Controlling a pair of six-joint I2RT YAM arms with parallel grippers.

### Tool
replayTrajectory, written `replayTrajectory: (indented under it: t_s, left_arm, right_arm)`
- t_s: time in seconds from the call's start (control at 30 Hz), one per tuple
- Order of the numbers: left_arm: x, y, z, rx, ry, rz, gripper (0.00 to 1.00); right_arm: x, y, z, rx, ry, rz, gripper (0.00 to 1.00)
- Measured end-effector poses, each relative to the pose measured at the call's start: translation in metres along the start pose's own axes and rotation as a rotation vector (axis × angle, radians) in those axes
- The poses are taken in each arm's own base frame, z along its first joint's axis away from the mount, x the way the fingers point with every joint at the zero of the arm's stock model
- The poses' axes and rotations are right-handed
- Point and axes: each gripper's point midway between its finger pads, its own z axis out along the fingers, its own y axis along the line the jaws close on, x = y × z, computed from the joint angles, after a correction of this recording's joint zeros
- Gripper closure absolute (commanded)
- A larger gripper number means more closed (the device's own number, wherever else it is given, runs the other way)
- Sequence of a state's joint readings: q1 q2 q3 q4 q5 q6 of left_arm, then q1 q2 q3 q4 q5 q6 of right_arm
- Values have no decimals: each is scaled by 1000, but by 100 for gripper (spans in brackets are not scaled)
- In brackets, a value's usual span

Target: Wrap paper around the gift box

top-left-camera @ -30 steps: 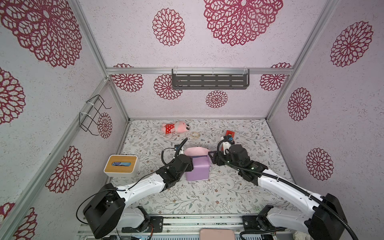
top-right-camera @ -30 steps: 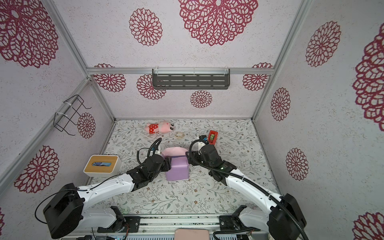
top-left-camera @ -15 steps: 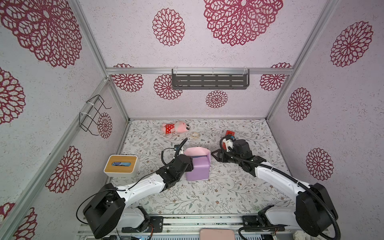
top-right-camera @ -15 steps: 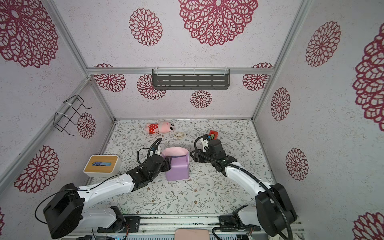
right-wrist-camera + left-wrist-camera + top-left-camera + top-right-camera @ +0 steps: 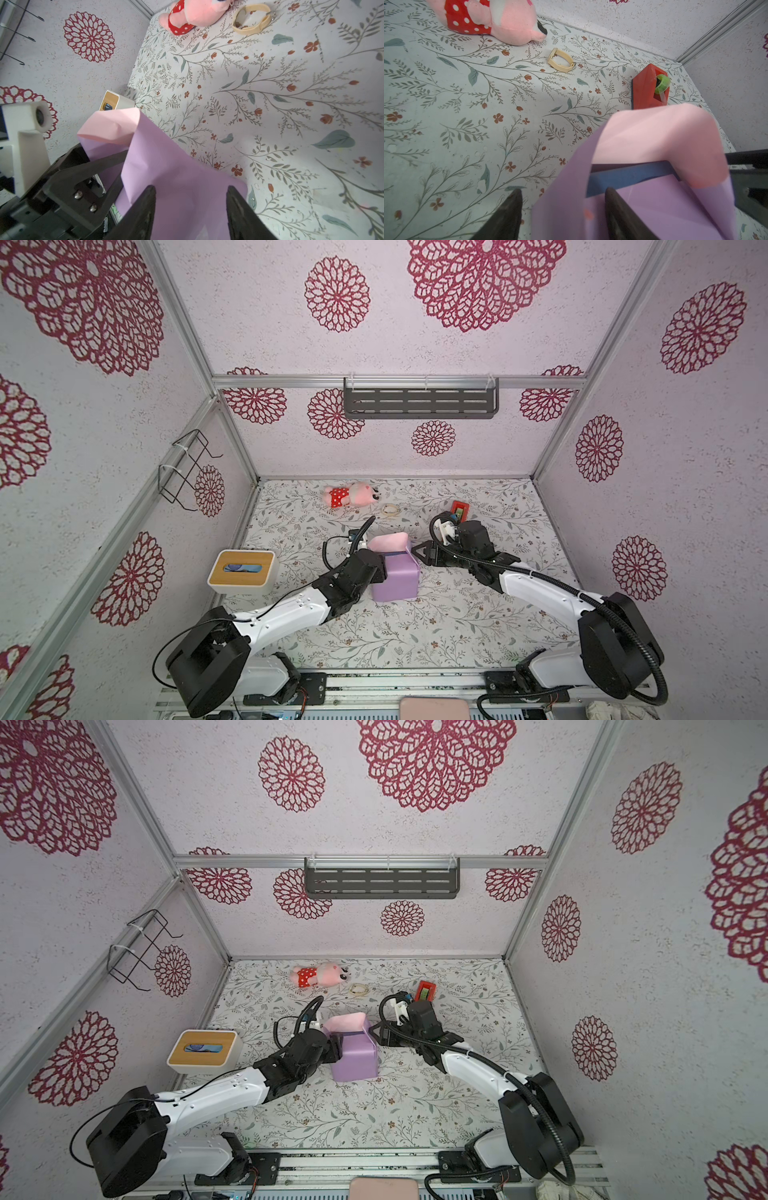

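The gift box (image 5: pixel 629 172) is sitting mid-table between the two arms, nearly all under the paper (image 5: pixel 395 578). Lilac side is facing out over top and sides, and a pink flap is standing up at the far end.

Left claw (image 5: pixel 562 191) is standing open. One finger is lying on the lilac top, the other is hanging outside the side wall, and nothing is pinched that I can see. Right claw (image 5: pixel 191 187) is gaping too, with the lilac side flap showing in the gap, unclamped.

Handling, my read: the paper is looking thin, light and springy, so it's likely springing back unless pressed, creasing easily and tearing if yanked. The box is looking stiff but light, so it's probably sliding on the table (image 5: pixel 415 626) if pushed from one side only. Best hold is pinching the pink flap at its free edge near a corner, with the other claw pressing on the top.

Views:
- **Left wrist:** it's showing a bare navy strip under the pink flap, with the tape dispenser (image 5: pixel 648 89) beyond.
- **Right wrist:** it's showing no navy, only paper and the left claw's body against it.
- **Both top views:** they're showing both claws flanking the box and the near face covered.
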State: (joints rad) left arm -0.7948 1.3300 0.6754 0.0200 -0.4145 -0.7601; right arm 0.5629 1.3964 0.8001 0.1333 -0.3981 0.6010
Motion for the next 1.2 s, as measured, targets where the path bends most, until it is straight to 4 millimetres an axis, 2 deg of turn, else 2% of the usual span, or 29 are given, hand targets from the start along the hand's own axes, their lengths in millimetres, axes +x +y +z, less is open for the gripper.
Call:
replayTrajectory:
  t_s: [0.43,1.2]
  left_arm:
    - [0,0,0,0,0,1,35]
    - [0,0,0,0,-1,1,34]
  right_arm:
    - [14,-10,19,15,47,14,41]
    - [4,-12,36,-6,0,29,42]
